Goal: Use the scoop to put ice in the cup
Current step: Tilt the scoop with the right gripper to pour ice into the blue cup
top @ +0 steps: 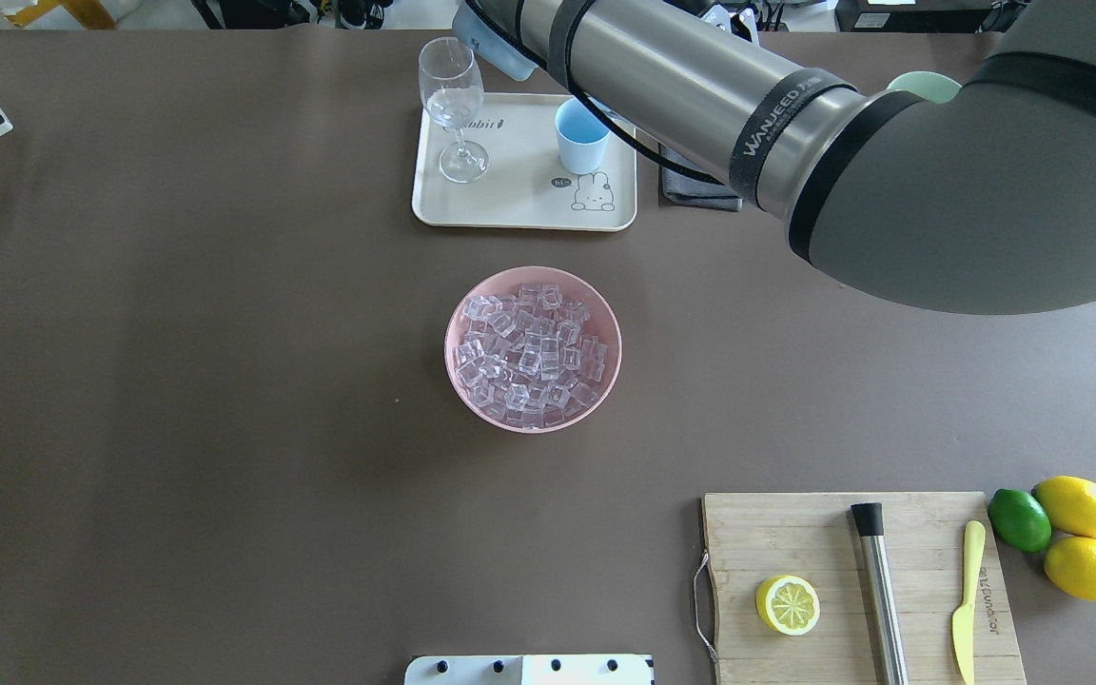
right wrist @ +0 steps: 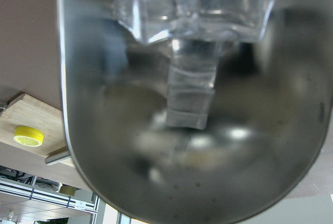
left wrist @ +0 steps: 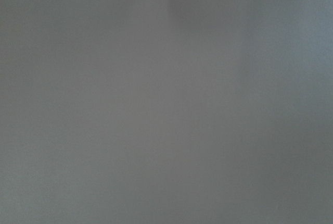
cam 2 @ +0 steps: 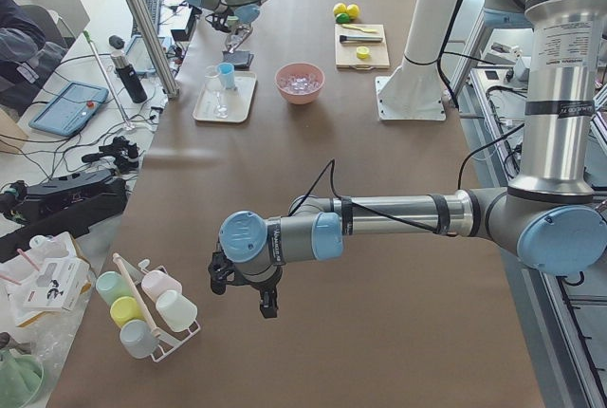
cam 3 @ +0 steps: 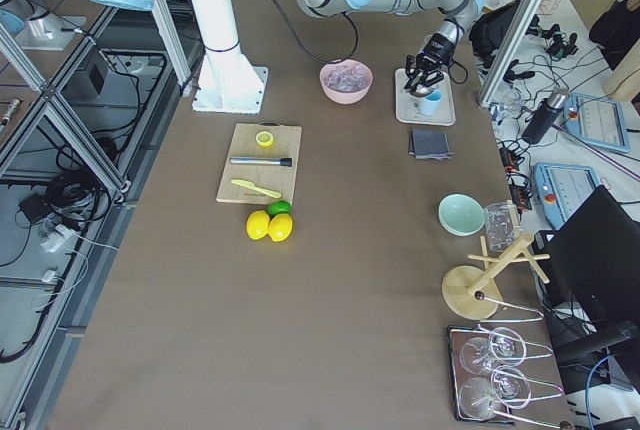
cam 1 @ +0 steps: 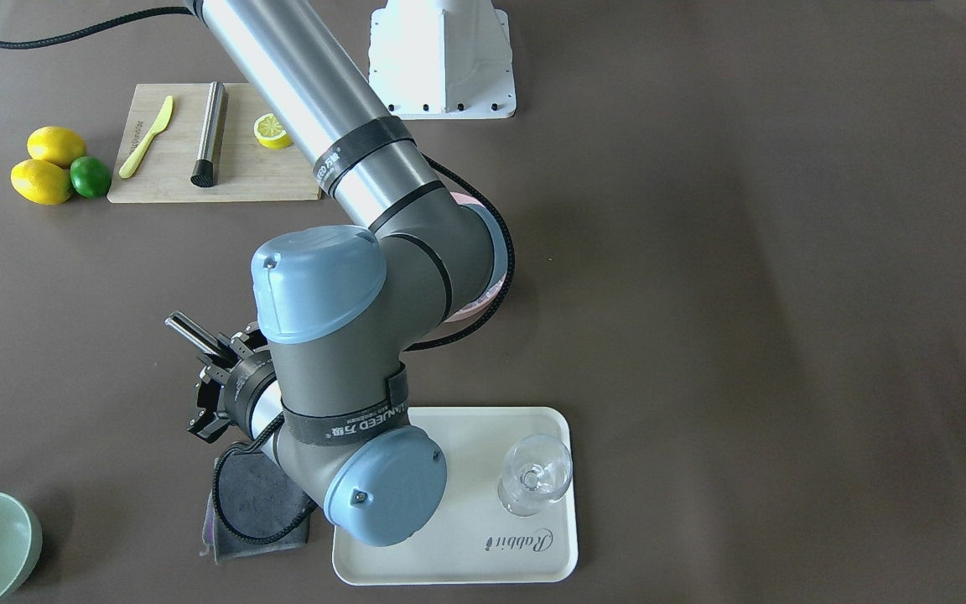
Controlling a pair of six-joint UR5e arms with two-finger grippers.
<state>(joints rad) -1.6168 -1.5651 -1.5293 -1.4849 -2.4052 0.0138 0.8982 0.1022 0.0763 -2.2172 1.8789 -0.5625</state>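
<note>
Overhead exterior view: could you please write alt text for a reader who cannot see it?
The robot's right arm reaches towards a cream tray holding a light-blue cup and a stemmed glass. A pink bowl of ice cubes sits mid-table, a cutting board nearer.

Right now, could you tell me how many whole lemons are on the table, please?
2. One lemon and a second lemon, nearer the robot, lie beside the lime, off the cutting board. The lemon half on it isn't counted.

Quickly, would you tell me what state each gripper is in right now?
Left gripper: open and empty.
Right gripper: closed on the scoop, which carries ice.
</note>
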